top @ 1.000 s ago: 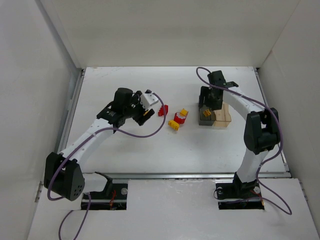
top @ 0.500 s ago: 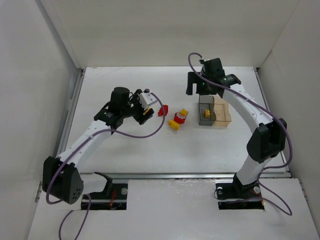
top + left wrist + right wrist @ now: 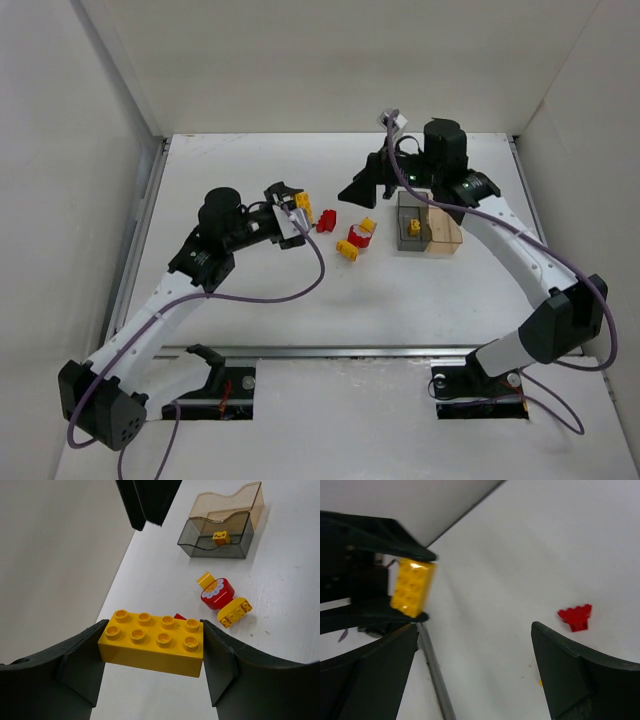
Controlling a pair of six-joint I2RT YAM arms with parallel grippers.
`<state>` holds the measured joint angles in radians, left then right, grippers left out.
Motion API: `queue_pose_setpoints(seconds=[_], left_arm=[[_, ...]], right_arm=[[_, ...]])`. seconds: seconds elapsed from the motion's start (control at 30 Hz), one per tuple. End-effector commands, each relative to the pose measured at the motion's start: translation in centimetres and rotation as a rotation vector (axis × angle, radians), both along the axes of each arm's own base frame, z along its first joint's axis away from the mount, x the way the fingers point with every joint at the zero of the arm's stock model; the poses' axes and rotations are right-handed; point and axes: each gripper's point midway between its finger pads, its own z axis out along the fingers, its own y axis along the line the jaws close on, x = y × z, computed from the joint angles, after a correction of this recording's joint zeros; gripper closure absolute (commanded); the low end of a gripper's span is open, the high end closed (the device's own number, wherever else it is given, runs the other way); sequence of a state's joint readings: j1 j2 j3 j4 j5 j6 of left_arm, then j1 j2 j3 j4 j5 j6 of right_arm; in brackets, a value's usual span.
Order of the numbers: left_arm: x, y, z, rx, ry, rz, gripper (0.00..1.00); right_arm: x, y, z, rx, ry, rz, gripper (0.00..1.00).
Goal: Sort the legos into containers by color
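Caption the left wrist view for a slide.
Left gripper clamps a yellow eight-stud brick; beyond, the dark grey container holds one small yellow brick.

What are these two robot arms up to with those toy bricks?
They are sorting bricks by colour into boxes. The left gripper holds a big yellow brick in the air, pinched between its fingers. The right gripper hangs open and empty above the table, near the boxes. One small yellow brick lies in the dark grey box; the tan clear box looks empty. A red brick and a cluster of red and yellow pieces lie loose.
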<state>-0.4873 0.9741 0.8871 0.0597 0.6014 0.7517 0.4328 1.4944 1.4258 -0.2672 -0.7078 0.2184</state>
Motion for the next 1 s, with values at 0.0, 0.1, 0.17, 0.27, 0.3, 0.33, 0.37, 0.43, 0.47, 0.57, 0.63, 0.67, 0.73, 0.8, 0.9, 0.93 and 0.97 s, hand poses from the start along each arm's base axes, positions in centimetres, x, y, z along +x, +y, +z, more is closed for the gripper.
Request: queue_pose_setpoints(seconds=[0.0,0.1,0.17,0.27,0.3,0.33,0.37,0.43,0.47,0.57,0.63,0.67,0.73,0.8,0.9,0.93,0.97], left_arm=[[0.1,-1.2,3.9,-0.044,-0.112,-0.054,1.0],[0.5,-1.8,3.4,-0.034,-0.109,-0.065,1.0],[0.7,-2.2,4.2,-0.046,-0.134,-0.063,1.0],[0.9,-3.0,5.3,-0.066,-0.137,-0.063,1.0],[1.0,-3.1,4.9,-0.068,-0.117,-0.062,1.0],[0.8,-3.3,5.4,-0.074,-0.126,-0.071,1.0],[0.8,-3.4,5.4,-0.074,-0.126,-0.071,1.0],[0.5,-3.6,5.4,-0.079,-0.118,-0.079,1.0],[0.3,-3.5,5.3,-0.079,-0.117,-0.079,1.0],[0.0,-3.8,5.4,-0.093,-0.107,-0.088,1.0],[0.0,-3.9,5.4,-0.093,-0.107,-0.089,1.0],[0.0,-3.9,5.4,-0.098,-0.099,-0.088,1.0],[0.1,-3.9,5.5,-0.105,-0.111,-0.088,1.0],[0.1,-3.9,5.4,-0.106,-0.114,-0.088,1.0],[0.0,-4.1,5.7,-0.118,-0.117,-0.088,1.0],[0.1,-4.1,5.9,-0.127,-0.119,-0.077,1.0],[0.1,-4.1,5.9,-0.127,-0.119,-0.077,1.0]], right_arm=[[-3.6,1.4,5.0,0.116,-0.165,0.237,0.0],[-5.3,2.3,5.9,0.133,-0.172,0.292,0.0],[-5.4,3.0,5.5,0.132,-0.154,0.3,0.0],[-5.4,3.8,5.1,0.142,-0.102,0.333,0.0],[-5.0,4.1,4.3,0.139,-0.064,0.328,0.0],[-5.2,4.1,4.7,0.145,-0.073,0.338,0.0],[-5.3,4.7,4.8,0.151,-0.07,0.35,0.0],[-5.5,5.2,5.1,0.153,-0.075,0.364,0.0],[-5.6,5.5,5.4,0.154,-0.085,0.358,0.0],[-5.0,6.5,4.8,0.151,-0.052,0.355,0.0],[-4.9,7.2,4.7,0.158,-0.021,0.373,0.01],[-4.9,7.2,4.7,0.158,-0.021,0.373,0.02],[-4.8,7.7,4.7,0.158,-0.021,0.382,0.08],[-4.8,7.9,4.5,0.162,-0.004,0.39,0.17],[-5.1,8.3,4.5,0.166,0.009,0.408,0.45],[-5.1,8.3,4.5,0.166,0.009,0.408,0.55],[-5.1,8.3,4.5,0.166,0.009,0.408,0.76]])
